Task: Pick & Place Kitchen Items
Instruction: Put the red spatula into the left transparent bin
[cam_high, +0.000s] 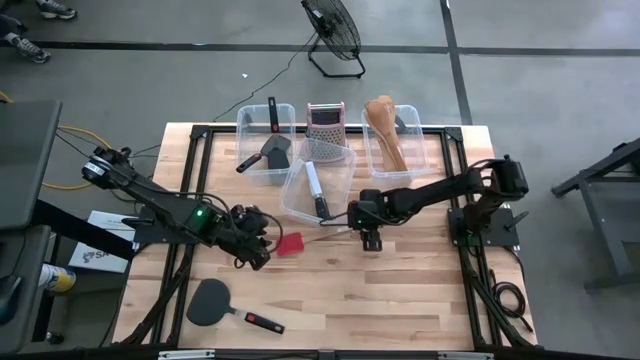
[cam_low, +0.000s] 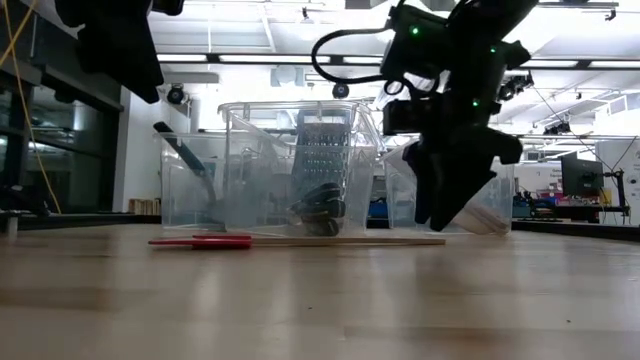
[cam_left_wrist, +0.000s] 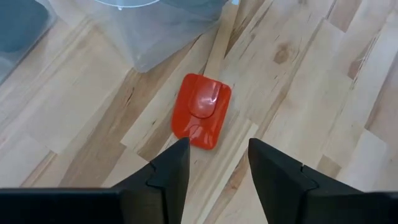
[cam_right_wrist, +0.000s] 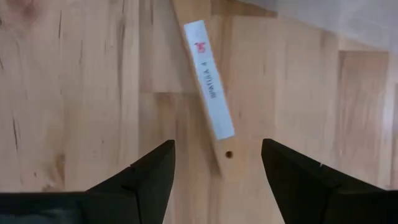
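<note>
Nearest the front edge of the desk (cam_high: 400, 300) there's a black spatula (cam_high: 212, 302) lying flat, nobody touching it. Further in, the red spatula (cam_high: 290, 243) lies flat on the wood with its pale wooden handle (cam_right_wrist: 208, 93) running toward the right arm. The left claw (cam_high: 252, 250) hangs high above the table near the red blade (cam_left_wrist: 201, 111), fingers spread, nothing between them. The right claw (cam_high: 368, 238) hangs over the handle's end, also spread and empty. Behind those, a tilted clear bin (cam_high: 316, 188) holds a knife. At the back, one bin (cam_high: 262, 142) has black utensils, a steel grater (cam_high: 324, 128) stands in the middle, and another bin (cam_high: 392, 140) holds wooden spoons (cam_high: 385, 128).
</note>
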